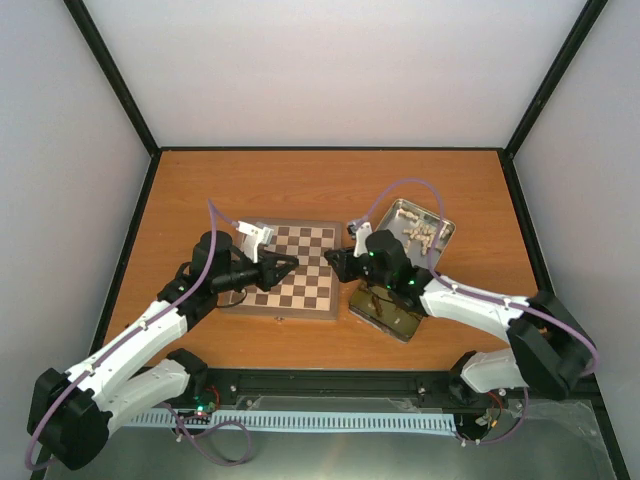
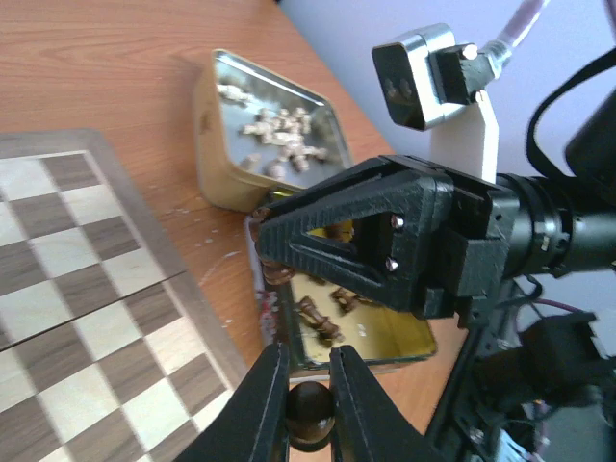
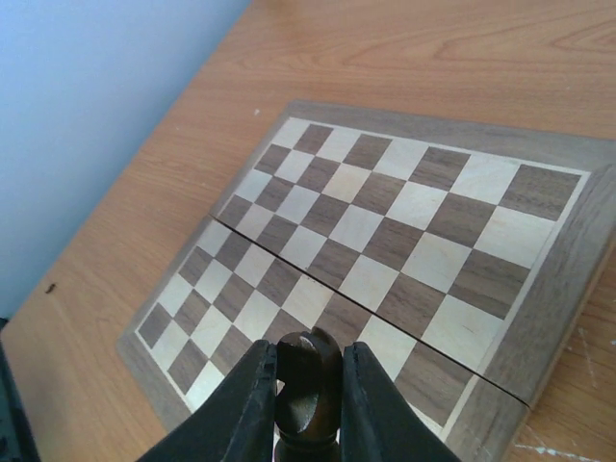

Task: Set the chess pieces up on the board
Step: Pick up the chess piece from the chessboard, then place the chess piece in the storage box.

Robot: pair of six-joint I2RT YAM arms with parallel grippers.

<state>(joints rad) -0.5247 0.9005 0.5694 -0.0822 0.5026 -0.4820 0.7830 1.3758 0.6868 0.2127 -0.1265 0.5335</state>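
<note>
Setup looks barely begun: no piece stands on any square of the board (image 3: 366, 231) that shows. Over the board's right half, the left claw (image 2: 309, 385) pinches a round-headed dark piece (image 2: 310, 416) and the right claw (image 3: 308, 351) pinches a notch-headed dark piece (image 3: 308, 390). Just right of the board, the other dark pieces (image 2: 322, 318) lie in the gold-lined tin (image 2: 395, 337), and the cream pieces (image 2: 279, 130) in the silver tin (image 2: 214, 173).
</note>
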